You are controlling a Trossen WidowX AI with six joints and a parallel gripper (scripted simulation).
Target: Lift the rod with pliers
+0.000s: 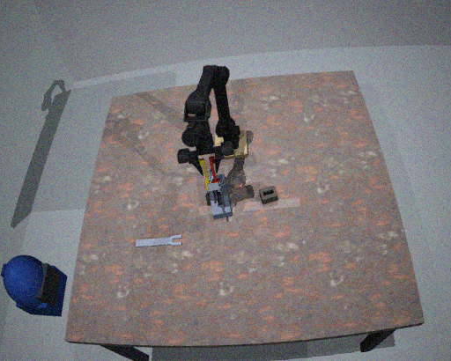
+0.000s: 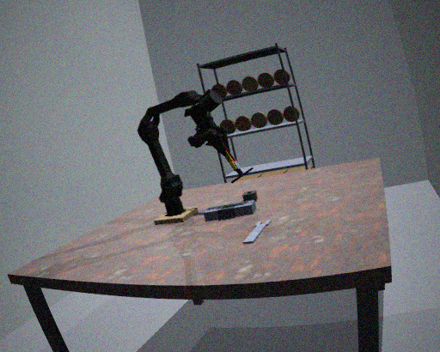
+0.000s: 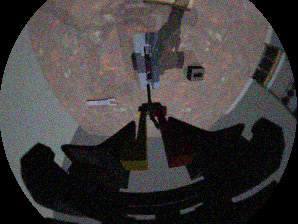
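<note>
- One thin rod [image 2: 247,171] [image 3: 148,94] is up in the air, well above the long block [image 1: 222,214] [image 2: 242,209] [image 3: 141,44] with the narrow slot.
- The pliers [image 1: 213,169] [image 2: 234,160] [image 3: 140,150] have the rod in their mouth, and it looks a bit tipped.
- I think the job now is to hold it up, so the lifting looks nearly or fully done.
- To do it well, the arm should stop softly and stay very still. If it needs more height, go slow and straight up.
- Don't swing or twist. The rod sticks out on both sides, so a bump or jerk could turn it or make it slip.
- The claw [image 1: 209,168] [image 2: 226,148] [image 3: 152,121] is about half open, pinching the pliers by their yellow and red handles.
- Keep that squeeze the same. Letting go could drop everything.
- The claw only touches the handles, not the rod. I can't see if the pliers are locked.
- The little dark box [image 1: 269,195] [image 2: 250,196] [image 3: 195,73] sits beside the block on the worktop [image 1: 293,264] [image 2: 179,257] [image 3: 65,65].
</note>
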